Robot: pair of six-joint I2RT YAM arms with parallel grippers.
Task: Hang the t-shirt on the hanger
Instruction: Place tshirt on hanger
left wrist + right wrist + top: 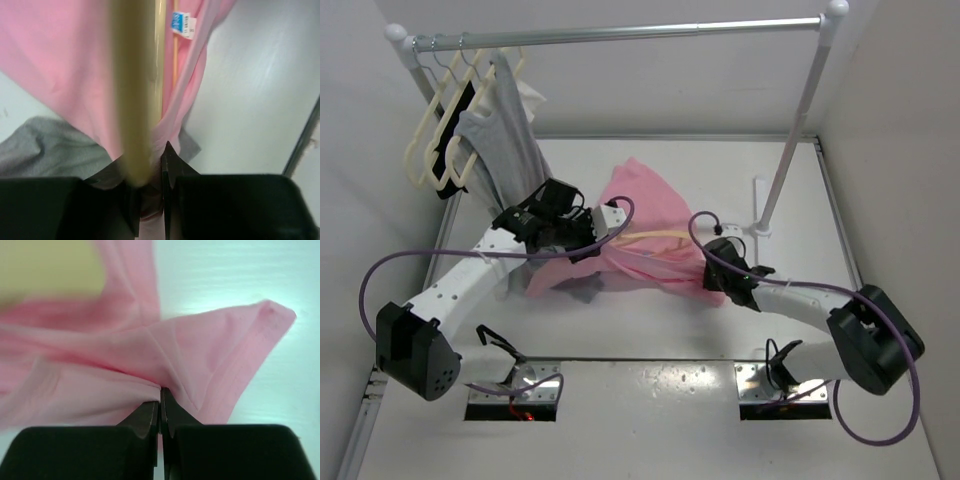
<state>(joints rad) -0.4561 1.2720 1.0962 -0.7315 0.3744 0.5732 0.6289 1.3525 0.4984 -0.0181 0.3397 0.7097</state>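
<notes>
The pink t-shirt [645, 195] lies bunched in the middle of the table. One thin arm of the peach-beige hanger [655, 236] shows across it. My left gripper [605, 232] sits at the shirt's left edge. In the left wrist view this gripper [150, 165] is shut on the hanger [137, 100], with pink t-shirt [65, 65] cloth pressed beside it and the blue neck label [183, 25] above. My right gripper [713, 283] is at the shirt's lower right. In the right wrist view it [160, 392] is shut on a fold of the t-shirt [150, 350] near a hemmed edge.
A clothes rail [620, 35] spans the back, with cream hangers [440, 140] and a gray garment [505, 130] hung at its left end. Its right post [795, 130] stands behind my right arm. Gray cloth [45, 150] lies under the shirt's left side.
</notes>
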